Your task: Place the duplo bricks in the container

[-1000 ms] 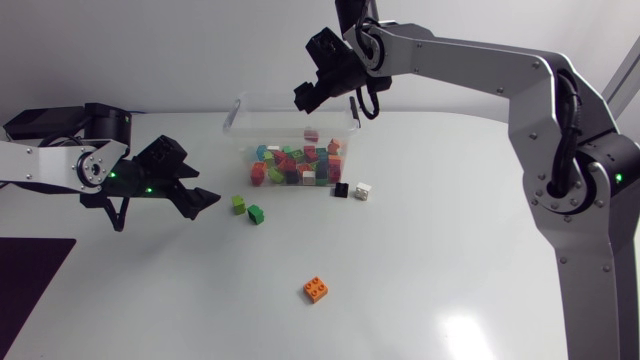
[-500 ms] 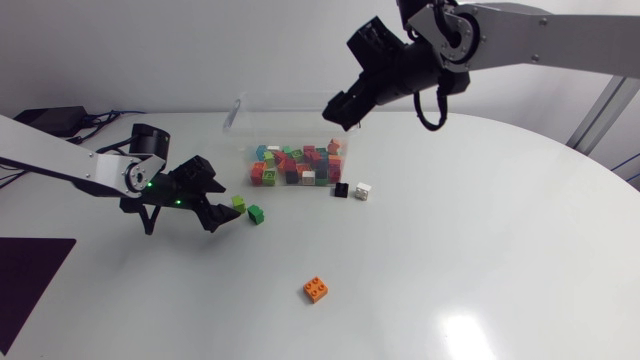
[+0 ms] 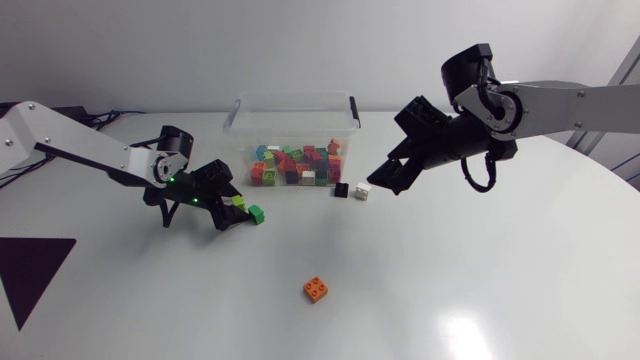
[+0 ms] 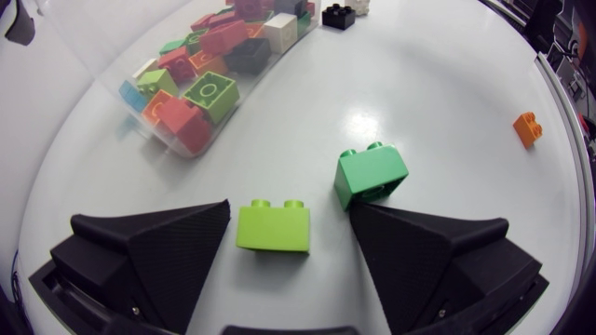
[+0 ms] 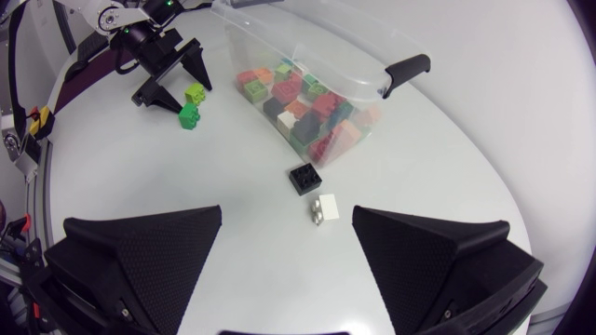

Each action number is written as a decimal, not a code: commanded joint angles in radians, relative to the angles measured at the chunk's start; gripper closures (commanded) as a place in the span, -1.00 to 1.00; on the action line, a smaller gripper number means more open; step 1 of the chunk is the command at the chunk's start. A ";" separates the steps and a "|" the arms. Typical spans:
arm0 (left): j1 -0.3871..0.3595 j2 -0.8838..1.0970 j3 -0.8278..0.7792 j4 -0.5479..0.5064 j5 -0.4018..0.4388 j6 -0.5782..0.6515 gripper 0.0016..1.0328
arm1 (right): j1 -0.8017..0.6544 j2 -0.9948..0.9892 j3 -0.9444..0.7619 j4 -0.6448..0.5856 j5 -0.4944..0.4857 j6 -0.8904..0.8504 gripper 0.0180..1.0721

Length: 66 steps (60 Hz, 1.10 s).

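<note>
L gripper (image 3: pixel 230 213): low at the white table (image 3: pixel 480 290), just in front of the container; fingers spread, gripping nothing.
Lime-green two-stud duplo brick (image 4: pixel 272 226): flat on table betw. L fingers, studs pointing away from the wrist; narrow gap to one finger, wider gap to the other, touching neither.
Dark-green duplo brick (image 4: pixel 371 174): tilted, right at tip of the farther finger, outside the gap; contact can't tell.
Clear plastic container w/ black handle clips (image 3: pixel 290 105): back of table, many mixed-colour bricks (image 3: pixel 295 165) inside.
R gripper (image 3: pixel 392 178): near container's R end, fingers wide apart, empty.
Small black duplo brick (image 5: pixel 304 176) & small white duplo brick (image 5: pixel 325 209): side by side on table beside container, ahead of R fingers, not betw. them.
Orange duplo brick (image 3: pixel 317 289): alone, well apart from both grippers, nearer table front.
</note>
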 commanded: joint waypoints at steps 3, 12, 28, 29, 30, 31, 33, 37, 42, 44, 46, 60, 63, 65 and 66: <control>0.001 0.040 0.052 -0.066 0.010 0.055 0.07 | -0.020 0.068 -0.009 0.019 -0.006 -0.044 -0.93; 0.007 0.032 0.046 -0.093 0.010 0.071 0.45 | -0.032 0.178 0.032 0.037 -0.005 -0.081 -0.92; 0.021 -0.045 0.029 -0.232 0.030 0.135 0.47 | -0.023 0.344 0.138 0.035 0.009 -0.105 -0.90; 0.024 -0.057 0.025 -0.243 0.030 0.138 0.47 | -0.023 0.352 0.147 0.035 0.012 -0.105 -0.90; 0.025 -0.069 0.022 -0.251 0.030 0.140 0.47 | -0.021 0.358 0.155 0.035 0.013 -0.105 -0.90; 0.027 -0.076 0.020 -0.254 0.030 0.143 0.47 | -0.021 0.366 0.163 0.035 0.013 -0.105 -0.90; 0.031 -0.105 0.010 -0.263 0.035 0.144 0.47 | -0.020 0.379 0.178 0.034 0.013 -0.107 -0.87; 0.033 -0.164 -0.012 -0.277 0.041 0.144 0.47 | -0.018 0.413 0.212 0.034 0.017 -0.110 -0.84; 0.033 -0.235 -0.027 -0.304 0.046 0.144 0.47 | -0.017 0.464 0.261 0.026 0.020 -0.119 -0.76; 0.031 -0.266 -0.030 -0.313 0.046 0.143 0.47 | -0.018 0.484 0.282 0.020 0.020 -0.125 -0.75; 0.030 -0.295 -0.030 -0.320 0.047 0.134 0.47 | -0.018 0.499 0.301 0.016 0.020 -0.128 -0.75; -0.002 -0.442 -0.018 -0.367 0.062 0.080 0.47 | -0.015 0.591 0.391 -0.003 0.020 -0.136 -0.47; -0.015 -0.462 -0.010 -0.375 0.062 0.066 0.47 | -0.015 0.603 0.402 -0.003 0.020 -0.138 -0.35; -0.021 -0.474 -0.006 -0.376 0.062 0.055 0.47 | -0.015 0.610 0.406 -0.003 0.020 -0.138 -0.25; -0.024 -0.482 -0.004 -0.376 0.062 0.049 0.47 | -0.015 0.614 0.408 -0.003 0.020 -0.138 -0.18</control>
